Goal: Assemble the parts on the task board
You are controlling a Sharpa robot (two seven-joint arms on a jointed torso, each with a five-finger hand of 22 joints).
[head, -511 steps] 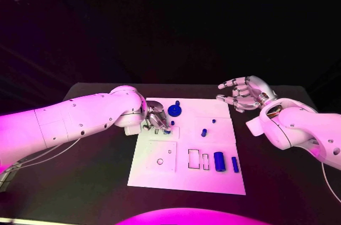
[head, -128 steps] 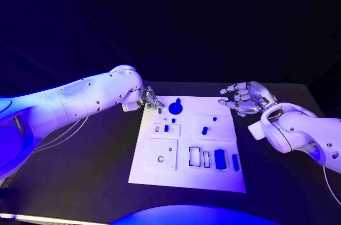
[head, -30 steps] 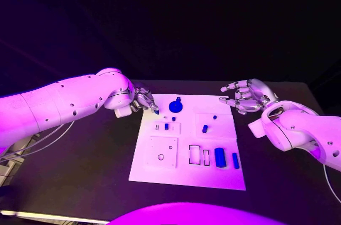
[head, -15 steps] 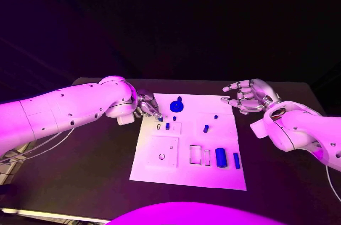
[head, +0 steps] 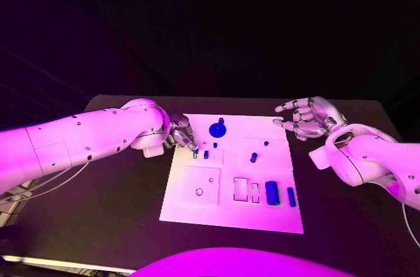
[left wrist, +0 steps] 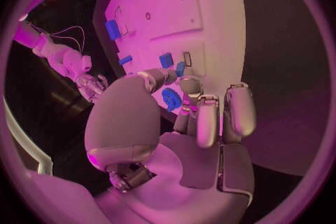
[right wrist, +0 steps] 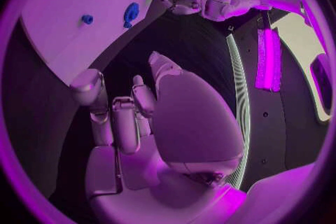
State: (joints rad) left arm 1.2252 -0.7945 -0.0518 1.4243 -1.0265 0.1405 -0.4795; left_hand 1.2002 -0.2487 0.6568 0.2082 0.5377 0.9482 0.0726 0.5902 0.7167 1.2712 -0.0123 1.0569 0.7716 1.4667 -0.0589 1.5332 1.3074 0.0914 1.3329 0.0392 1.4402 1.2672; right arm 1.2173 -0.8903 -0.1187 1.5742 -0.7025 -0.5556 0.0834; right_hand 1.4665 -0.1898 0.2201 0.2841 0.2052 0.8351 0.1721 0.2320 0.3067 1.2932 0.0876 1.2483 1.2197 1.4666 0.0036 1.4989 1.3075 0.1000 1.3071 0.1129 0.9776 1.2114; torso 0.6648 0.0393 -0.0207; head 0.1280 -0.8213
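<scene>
Looking down from the head camera, I am seeing my left hand [head: 181,137] hanging over the task board's [head: 232,213] far-left corner, fingers drawn together and pointing down at the small blue parts just beside them: a short peg [head: 206,155] standing in the small raised block and a tiny stud [head: 214,145] next to it. The round blue disc [head: 217,130] is lying slightly farther in along the far edge. My right hand [head: 305,120] is hovering off the board's far-right corner, fingers curled loosely around nothing, so the left is clearly the nearer one to those pegs. Two longer blue bars [head: 271,193] are lying side by side toward the near-right, their long axes running away from me. Switching to the left wrist camera, I am seeing the fingertips [left wrist: 190,85] closing just above the disc and the peg block; whether they are already pinching something I cannot tell. Through the right wrist camera, that hand's fingers are curled, empty, well apart from the board.
</scene>
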